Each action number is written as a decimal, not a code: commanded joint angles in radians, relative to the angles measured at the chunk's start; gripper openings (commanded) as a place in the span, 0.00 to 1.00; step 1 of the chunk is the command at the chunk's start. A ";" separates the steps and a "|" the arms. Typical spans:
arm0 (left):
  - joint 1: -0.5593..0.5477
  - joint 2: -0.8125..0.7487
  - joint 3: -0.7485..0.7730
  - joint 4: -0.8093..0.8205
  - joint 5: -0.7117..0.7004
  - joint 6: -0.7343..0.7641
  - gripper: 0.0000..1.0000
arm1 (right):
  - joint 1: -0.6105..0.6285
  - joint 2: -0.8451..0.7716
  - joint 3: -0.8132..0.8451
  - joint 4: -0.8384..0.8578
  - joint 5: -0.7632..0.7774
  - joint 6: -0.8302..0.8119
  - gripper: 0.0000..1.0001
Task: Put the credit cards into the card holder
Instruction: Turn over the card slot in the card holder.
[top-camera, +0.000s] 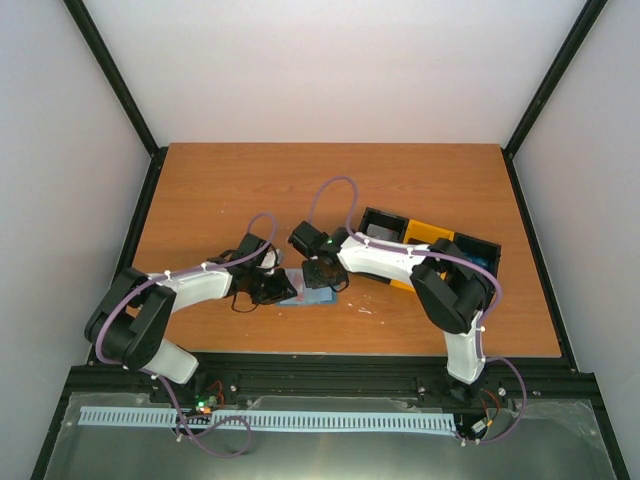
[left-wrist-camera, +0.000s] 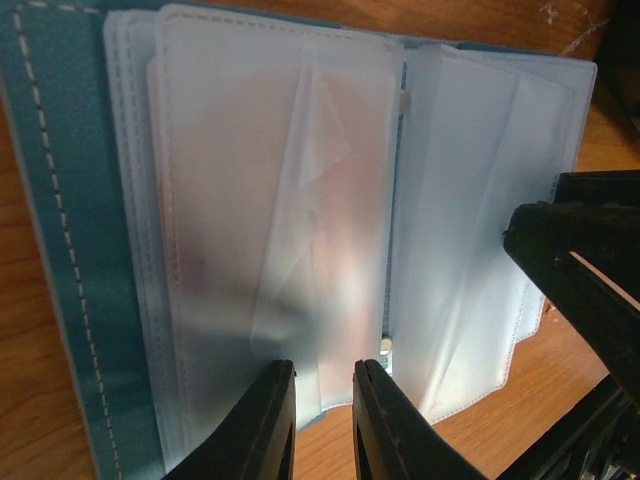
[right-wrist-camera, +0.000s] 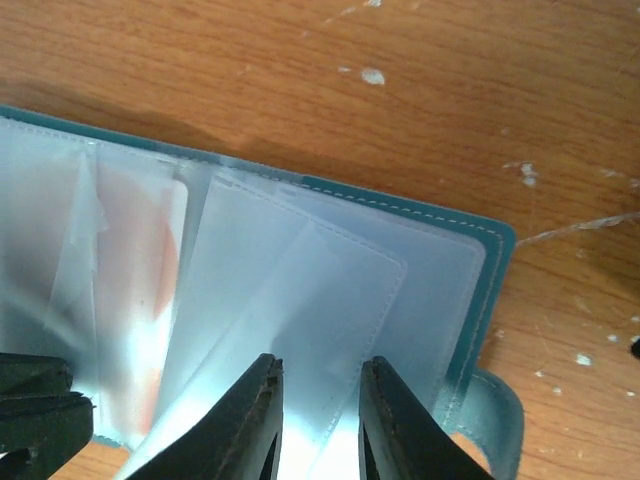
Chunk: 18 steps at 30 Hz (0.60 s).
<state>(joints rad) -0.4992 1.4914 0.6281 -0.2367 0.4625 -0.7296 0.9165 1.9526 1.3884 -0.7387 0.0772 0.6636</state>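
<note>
You have one card holder (top-camera: 314, 298) lying open near the middle of the desk's (top-camera: 330, 180) near edge, one reddish card (right-wrist-camera: 150, 260) showing through a clear sleeve, and one three-compartment tray (top-camera: 430, 245) toward the right edge. Your left gripper (left-wrist-camera: 320, 400) is nearly closed, its fingers apart over the edge of one of the card holder's sleeves. Your right gripper (right-wrist-camera: 318, 400) straddles another sleeve with a narrow gap; you cannot tell whether it grips

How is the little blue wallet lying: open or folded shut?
Open: the card holder lies spread on the table, clear inner pockets fanned out in both wrist views.
</note>
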 joint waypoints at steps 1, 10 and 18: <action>0.004 -0.011 -0.019 -0.064 -0.035 0.008 0.19 | -0.003 -0.023 -0.020 0.050 -0.044 0.008 0.23; 0.016 -0.149 0.007 -0.099 -0.112 -0.024 0.21 | -0.039 -0.042 -0.104 0.246 -0.228 0.031 0.42; 0.042 -0.252 -0.022 -0.134 -0.177 -0.072 0.26 | -0.064 -0.042 -0.141 0.397 -0.349 0.065 0.46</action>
<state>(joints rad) -0.4709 1.2510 0.6212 -0.3195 0.3359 -0.7654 0.8677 1.9377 1.2762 -0.4561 -0.1825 0.6945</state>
